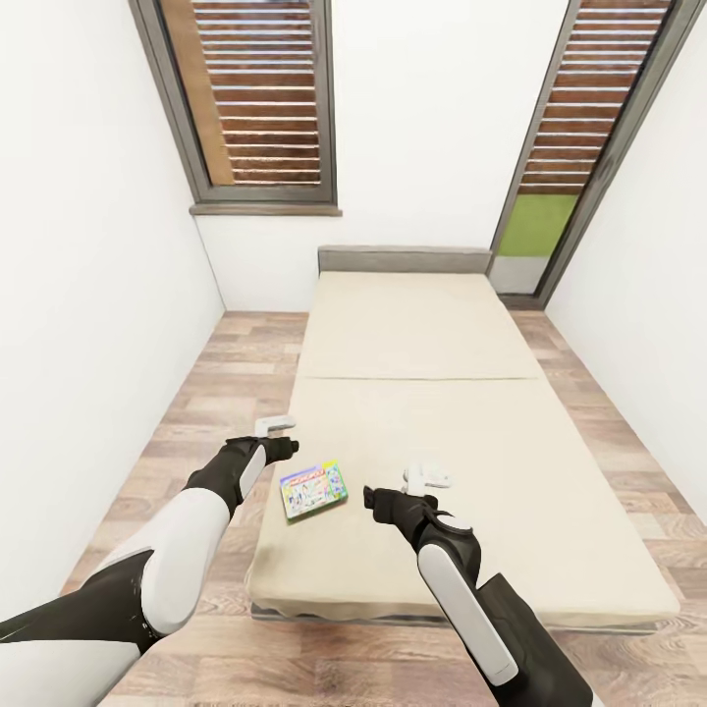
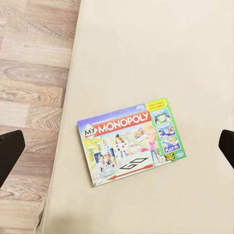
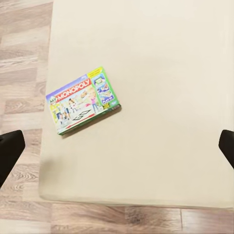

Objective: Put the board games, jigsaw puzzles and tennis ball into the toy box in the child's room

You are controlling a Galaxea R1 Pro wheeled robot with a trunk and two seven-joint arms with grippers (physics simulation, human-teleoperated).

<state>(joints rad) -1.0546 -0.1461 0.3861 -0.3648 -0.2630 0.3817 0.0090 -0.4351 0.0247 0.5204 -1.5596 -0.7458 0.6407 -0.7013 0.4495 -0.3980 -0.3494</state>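
Note:
One board game, a flat Monopoly box point(image 1: 312, 489), lies face up on the beige mattress of the bed point(image 1: 422, 334), close to the near left corner. My left gripper point(image 1: 275, 424) hovers open above the bed's left edge, just left of and beyond the box. To the right of the box my right gripper point(image 1: 427, 478) hangs open over the mattress. The left wrist view looks down on the box point(image 2: 131, 141), with one dark fingertip point(image 2: 9, 151) far out to each side of it. In the right wrist view the box point(image 3: 83, 100) lies near the mattress corner, apart from the fingertips point(image 3: 9, 148).
A short grey headboard point(image 1: 403, 258) stands against the far white wall. Tall dark-framed windows point(image 1: 257, 98) sit left and right of it. Wood-plank floor point(image 1: 216, 393) runs in narrow strips along both sides of the bed, with white walls close by.

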